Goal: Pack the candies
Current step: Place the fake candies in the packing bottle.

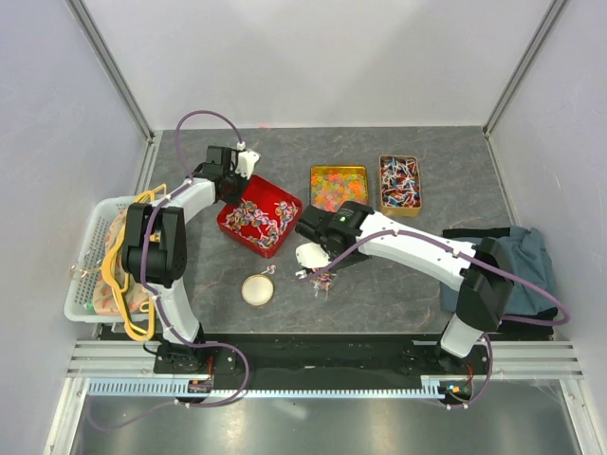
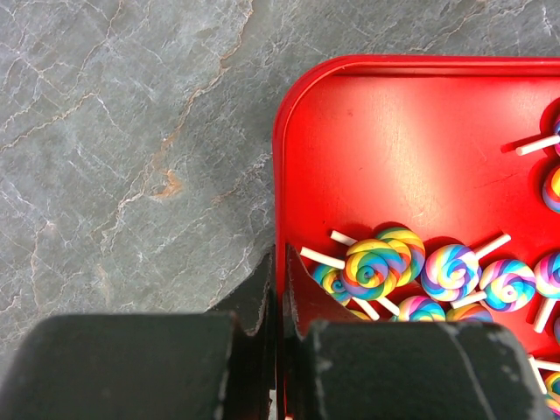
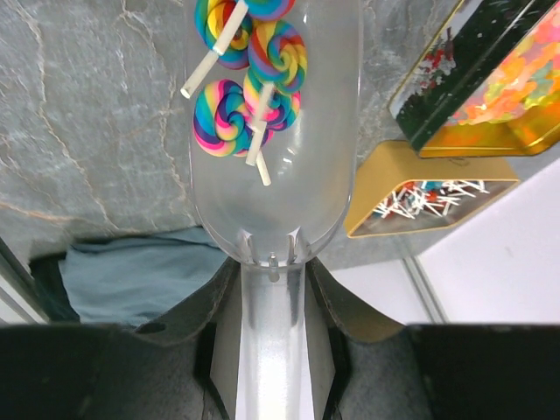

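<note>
The candies are rainbow-swirl lollipops on white sticks. Many lie in the red tray, and the left wrist view shows them against its bare floor. My left gripper is shut on the tray's rim at its back left corner. My right gripper is shut on the handle of a clear plastic scoop. Several candies lie in the scoop's front end. From above, the scoop hangs over the table right of the tray.
Two gold tins stand at the back: one with orange sweets, one with red and blue sweets. A small round jar stands in front of the tray. A white basket is at the left, a blue cloth at the right.
</note>
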